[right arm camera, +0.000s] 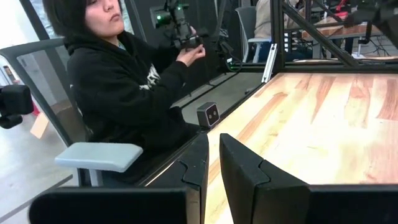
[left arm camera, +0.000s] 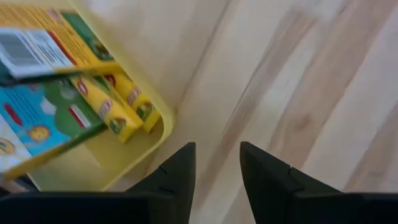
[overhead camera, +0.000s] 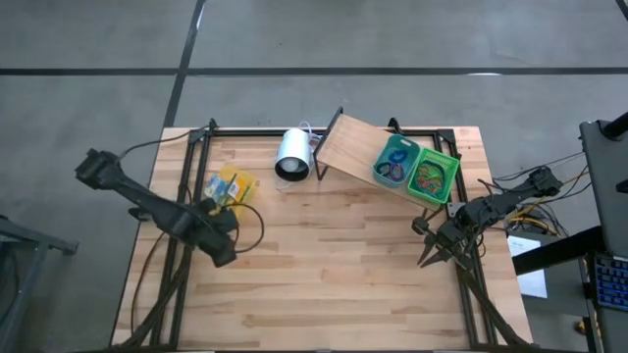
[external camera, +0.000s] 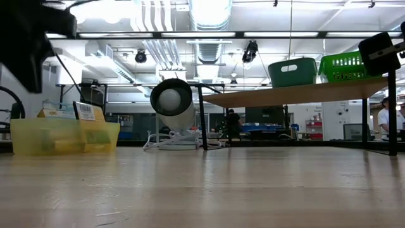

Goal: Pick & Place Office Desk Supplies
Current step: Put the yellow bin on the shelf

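High view: left tool [overhead camera: 228,218] at left-centre of the frame, beside the yellow tray [overhead camera: 229,188] of supplies; right tool [overhead camera: 438,242] waits at right. Left wrist view: fingers [left arm camera: 177,174] partly apart, empty, just off the tray's rim. Right wrist view: fingers nearly together, empty. Risk: closing now grasps nothing, or nudges the tray.

The left arm reached in from the table's left edge, its left gripper [left arm camera: 216,163] pointed down at the tabletop, fingers apart and empty. The right gripper [right arm camera: 212,155] waited near the right edge, fingers nearly together, holding nothing.
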Controlling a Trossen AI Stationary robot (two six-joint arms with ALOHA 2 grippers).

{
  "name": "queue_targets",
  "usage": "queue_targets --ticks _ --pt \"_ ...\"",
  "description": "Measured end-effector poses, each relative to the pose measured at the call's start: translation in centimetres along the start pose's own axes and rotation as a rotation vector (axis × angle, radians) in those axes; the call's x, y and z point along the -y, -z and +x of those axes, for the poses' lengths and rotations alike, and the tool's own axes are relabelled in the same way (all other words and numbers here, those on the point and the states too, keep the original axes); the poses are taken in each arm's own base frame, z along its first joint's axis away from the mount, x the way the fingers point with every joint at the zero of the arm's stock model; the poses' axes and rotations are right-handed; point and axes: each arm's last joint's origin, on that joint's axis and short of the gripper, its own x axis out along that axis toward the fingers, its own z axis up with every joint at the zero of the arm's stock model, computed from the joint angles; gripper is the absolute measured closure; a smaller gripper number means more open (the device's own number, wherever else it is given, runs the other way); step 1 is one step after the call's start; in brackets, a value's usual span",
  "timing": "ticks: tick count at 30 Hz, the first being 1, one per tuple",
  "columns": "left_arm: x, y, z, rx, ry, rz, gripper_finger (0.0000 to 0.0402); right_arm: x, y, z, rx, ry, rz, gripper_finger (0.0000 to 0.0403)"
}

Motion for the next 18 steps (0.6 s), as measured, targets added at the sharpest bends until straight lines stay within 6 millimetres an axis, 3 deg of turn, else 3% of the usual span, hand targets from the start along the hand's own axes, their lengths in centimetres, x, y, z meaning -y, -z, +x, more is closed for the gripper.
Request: queue_targets --ticks 7,18 --pt "-0.2 0.8 2.1 -0.065 -0.066 0.061 0.0275 0.0 0.0 0.0 0.0 0.0 0.0 0.0364" --pt "-0.3 1.2 3.0 -0.054 -0.059 0.221 0.0275 0.0 0.0 0.0 0.0 0.0 0.0 0.0364"
